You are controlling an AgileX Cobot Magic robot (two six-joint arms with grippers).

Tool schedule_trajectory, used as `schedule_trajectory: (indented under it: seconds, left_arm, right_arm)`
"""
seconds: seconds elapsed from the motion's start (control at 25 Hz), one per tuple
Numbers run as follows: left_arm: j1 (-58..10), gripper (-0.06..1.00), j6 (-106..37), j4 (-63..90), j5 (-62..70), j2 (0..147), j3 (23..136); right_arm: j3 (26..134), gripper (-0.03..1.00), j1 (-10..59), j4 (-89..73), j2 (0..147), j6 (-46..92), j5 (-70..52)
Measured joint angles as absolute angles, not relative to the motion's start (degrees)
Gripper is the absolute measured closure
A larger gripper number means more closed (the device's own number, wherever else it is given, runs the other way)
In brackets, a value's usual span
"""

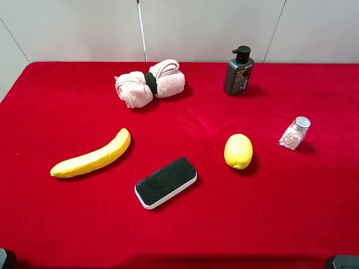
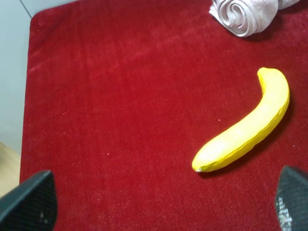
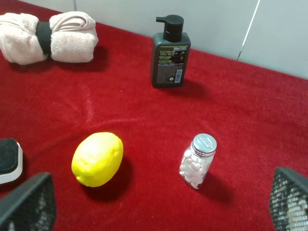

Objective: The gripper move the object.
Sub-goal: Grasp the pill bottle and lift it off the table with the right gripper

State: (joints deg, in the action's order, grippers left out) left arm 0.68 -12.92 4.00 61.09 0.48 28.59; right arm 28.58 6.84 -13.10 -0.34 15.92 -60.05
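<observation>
red cloth [image 1: 56, 101] covers the whole table. the small clear bottle [image 1: 295, 133], with a silver screw cap and whitish pellets inside, stands upright at the right of the overhead frame, a little above mid-height. the lemon [image 1: 238, 151] lies near it toward the centre and slightly lower, and the two do not touch. a dark pump bottle [image 1: 239, 71] stands upright at the upper right, well apart from the small one.

a rolled pink towel [image 1: 150, 83] (held by a black band) lies at the upper centre. the banana [image 1: 92, 157] lies on a slant at the left, and a black-topped white block [image 1: 166, 181] lies just below the centre, between banana and lemon.

the left gripper [image 2: 161, 207] hangs above the cloth with its black fingers [image 2: 29, 204] spread wide and nothing between them. its wrist camera sees the banana and one end of the towel. the right gripper [image 3: 159, 204] is likewise spread wide and holds nothing. its wrist camera shows the small clear bottle and the lemon out ahead of it, both standing free and touched by neither finger.
</observation>
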Motion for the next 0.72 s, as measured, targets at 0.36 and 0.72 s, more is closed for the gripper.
schedule_trajectory:
  seconds: [0.36, 0.72]
  left_arm:
    - [0.7, 0.07, -12.9, 4.0, 61.1, 0.5, 28.6]
    - [0.7, 0.07, -12.9, 4.0, 61.1, 0.5, 28.6]
  right_arm:
    - [28.6, 0.27, 6.8, -13.1, -0.3, 15.9, -60.1]
    - [28.6, 0.27, 6.8, -13.1, -0.3, 15.9, -60.1]
